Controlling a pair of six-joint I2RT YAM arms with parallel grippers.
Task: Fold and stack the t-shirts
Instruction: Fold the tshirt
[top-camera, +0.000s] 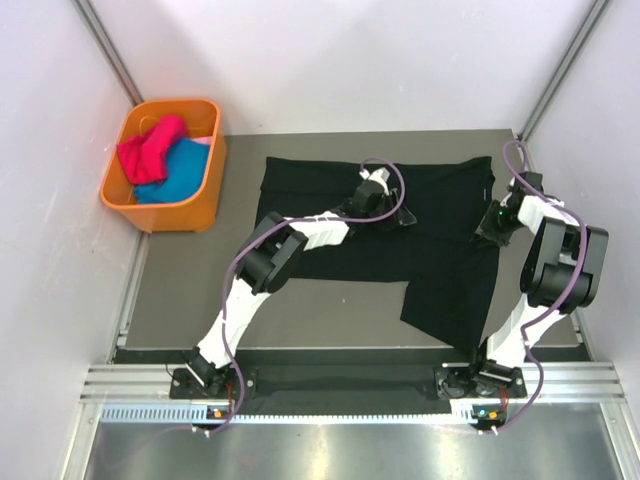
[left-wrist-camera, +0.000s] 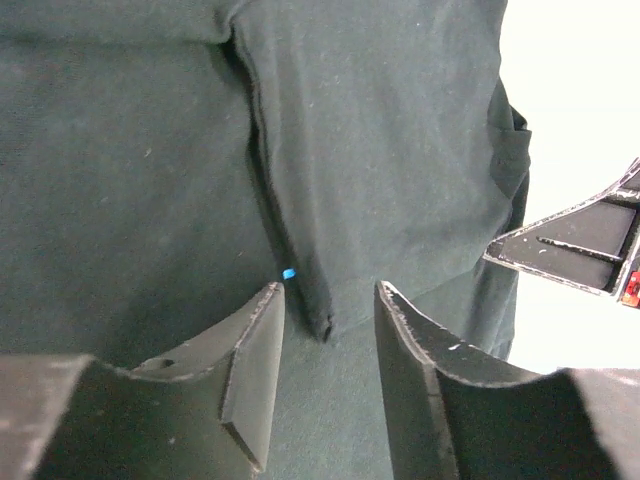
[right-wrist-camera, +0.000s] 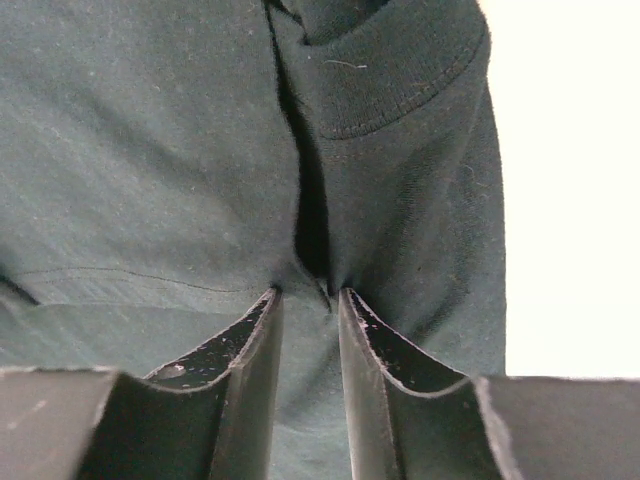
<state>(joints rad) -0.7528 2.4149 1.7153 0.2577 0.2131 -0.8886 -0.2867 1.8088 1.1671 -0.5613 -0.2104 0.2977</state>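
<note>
A large black t-shirt (top-camera: 430, 260) lies spread across the grey table, with a flap hanging toward the near right. My left gripper (top-camera: 392, 212) sits over its upper middle. In the left wrist view it (left-wrist-camera: 330, 300) is open, and a raised fold of black cloth (left-wrist-camera: 300, 290) with a tiny blue mark ends between the fingertips, touching neither. My right gripper (top-camera: 492, 228) is at the shirt's right edge. The right wrist view shows it (right-wrist-camera: 308, 295) closing on a puckered fold of the shirt (right-wrist-camera: 150, 150) below a ribbed hem band (right-wrist-camera: 400, 80).
An orange basket (top-camera: 165, 215) stands at the table's far left corner, holding a magenta-pink shirt (top-camera: 150, 150) and a teal-blue shirt (top-camera: 180, 178). Bare grey table (top-camera: 300, 310) shows in front of the black shirt. White walls close in on both sides.
</note>
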